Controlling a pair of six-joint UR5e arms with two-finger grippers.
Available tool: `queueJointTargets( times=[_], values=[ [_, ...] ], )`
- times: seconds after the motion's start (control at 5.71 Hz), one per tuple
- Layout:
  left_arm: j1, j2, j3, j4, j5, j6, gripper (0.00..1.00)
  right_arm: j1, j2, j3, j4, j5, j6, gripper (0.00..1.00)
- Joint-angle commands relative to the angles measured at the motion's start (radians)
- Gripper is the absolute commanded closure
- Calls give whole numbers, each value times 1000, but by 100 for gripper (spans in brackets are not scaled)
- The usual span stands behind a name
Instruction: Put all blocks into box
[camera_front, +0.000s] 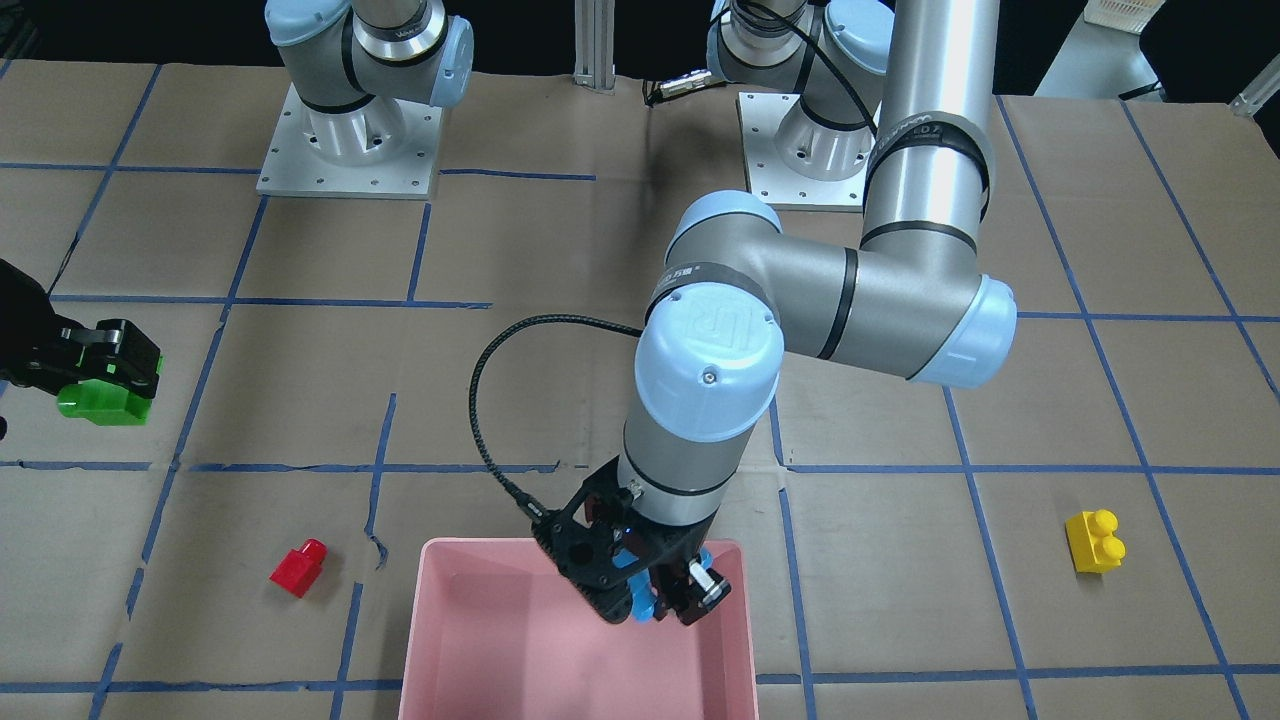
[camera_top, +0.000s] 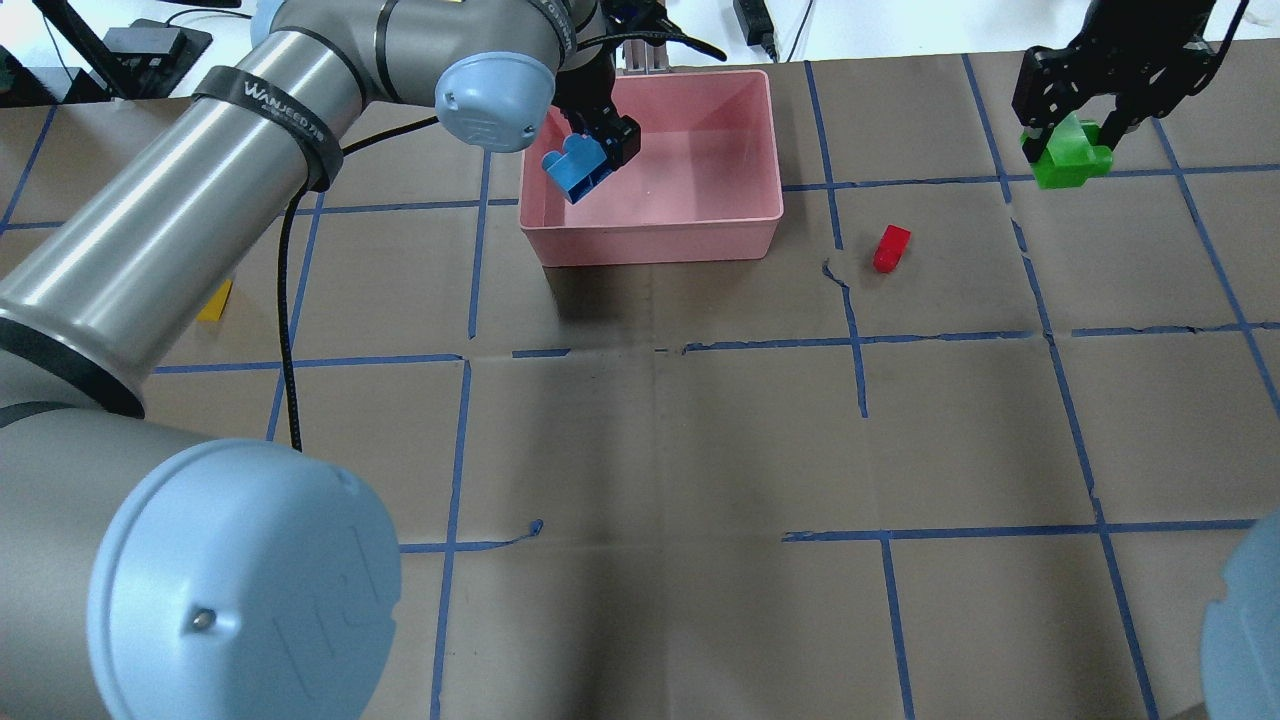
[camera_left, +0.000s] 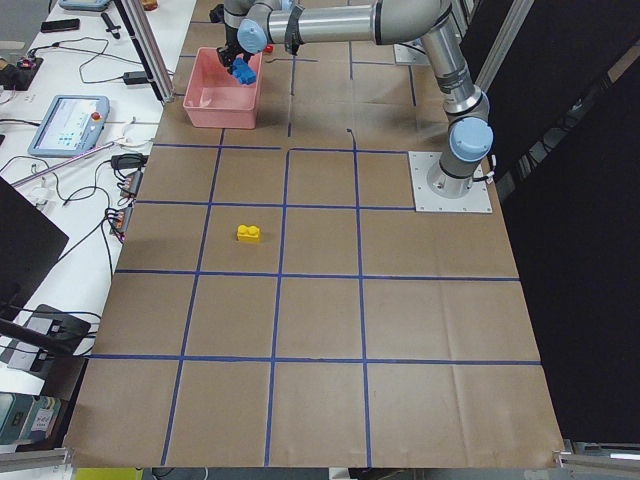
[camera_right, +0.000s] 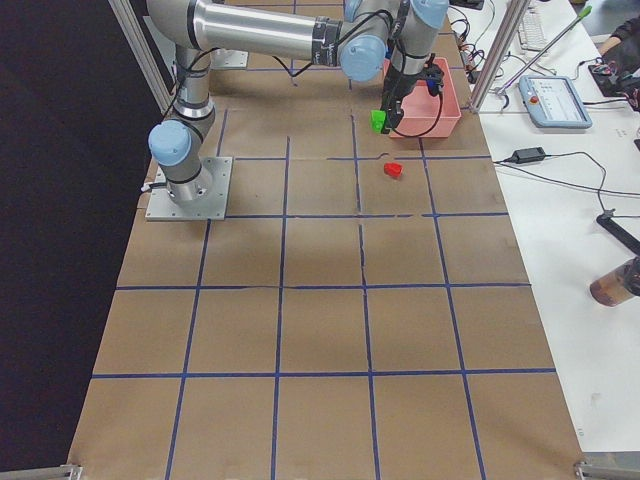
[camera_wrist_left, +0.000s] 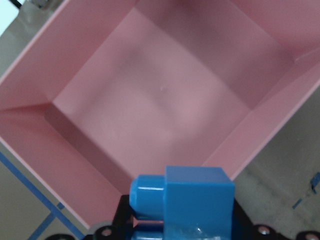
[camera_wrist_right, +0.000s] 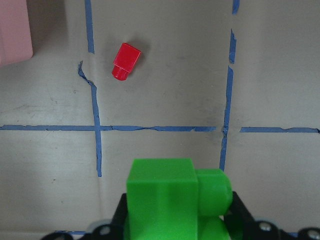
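Observation:
The pink box stands at the table's far edge and nothing lies in it. My left gripper is shut on the blue block and holds it above the box's left part; the left wrist view shows the blue block over the box floor. My right gripper is shut on the green block, held above the table right of the box; it also shows in the right wrist view. The red block lies on the table between them. The yellow block lies far off on my left side.
Both arm bases are bolted at the robot's edge. A black cable loops from the left wrist. Blue tape lines grid the brown paper cover. A bench with a tablet runs along the far side.

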Motion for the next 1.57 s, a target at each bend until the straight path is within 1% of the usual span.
queueJointTargets(
  times=[0.0, 0.17, 0.35, 0.53, 0.7, 0.88, 1.05, 1.22, 1.4],
  values=[
    [-16, -119, 160, -1, -5, -5, 89, 0, 4, 0, -5, 3, 0, 73],
    [-18, -116, 153, -3, -5, 4, 16, 0, 5, 0, -10, 3, 0, 73],
    [-21, -101, 139, -12, 0, 4, 0, 2, 7, -1, -15, 3, 0, 73],
    [-12, -60, 98, -53, 4, 6, 0, 2, 23, -9, -22, 5, 5, 73],
    [55, 24, -13, -90, 6, 85, 1, 6, 48, -9, -65, 85, 67, 73],
    [177, 155, -184, -79, -2, 309, 1, 66, 71, -14, -87, 104, 144, 73],
    [286, 284, -356, -73, 3, 373, 1, 161, 98, -35, -117, 107, 298, 73],
    [423, 343, -458, -69, 0, 377, 1, 254, 141, -65, -145, 126, 427, 73],
    [562, 347, -467, -81, 4, 371, 1, 337, 225, -95, -236, 126, 477, 73]
  ],
)
